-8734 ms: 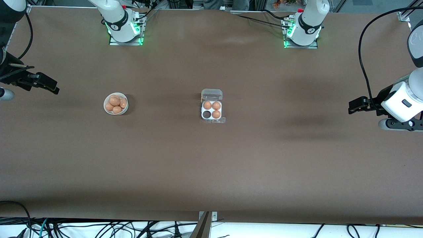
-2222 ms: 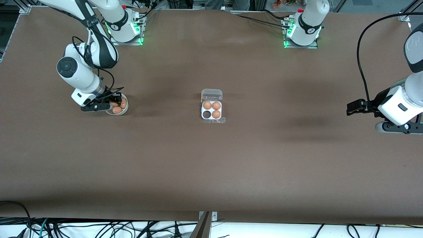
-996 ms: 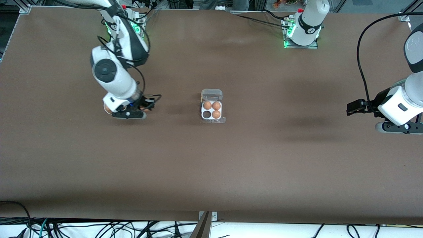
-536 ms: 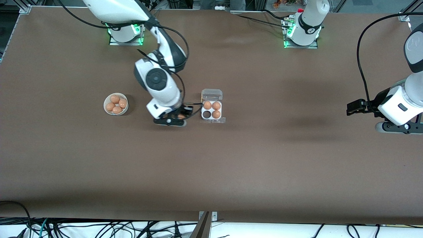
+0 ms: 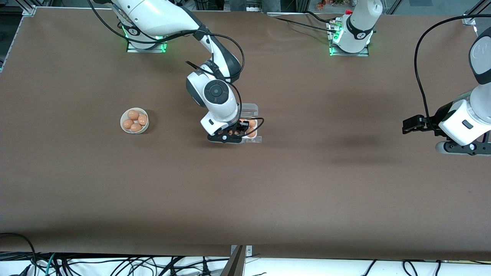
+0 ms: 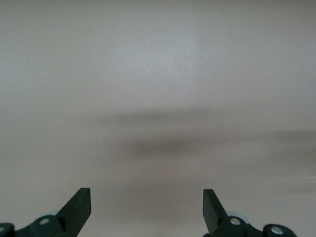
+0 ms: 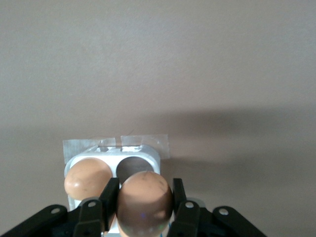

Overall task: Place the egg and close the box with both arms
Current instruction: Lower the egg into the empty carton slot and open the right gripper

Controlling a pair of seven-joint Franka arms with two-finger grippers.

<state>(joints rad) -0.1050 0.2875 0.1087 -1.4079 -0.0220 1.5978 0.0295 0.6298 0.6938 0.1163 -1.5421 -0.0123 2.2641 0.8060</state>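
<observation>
My right gripper [image 5: 234, 133] hangs over the box [image 5: 257, 139] at the table's middle and is shut on the egg [image 7: 143, 201], orange-brown, held between its two black fingers. In the right wrist view the box's whitish tray [image 7: 150, 156] shows one egg [image 7: 88, 177] in a cell and an empty dark cell [image 7: 134, 166] just past the held egg. The clear lid [image 5: 250, 108] stands open at the edge farther from the front camera. My left gripper [image 5: 407, 125] waits open and empty over bare table at the left arm's end [image 6: 146, 207].
A round white bowl [image 5: 123, 126] with several eggs sits toward the right arm's end, level with the box. Tape strips [image 7: 114, 145] hold the box's edge to the brown table. Cables run along the table's near edge.
My right arm went to the bowl, took an egg, and carried it across to above the box. The left arm has stayed still.
</observation>
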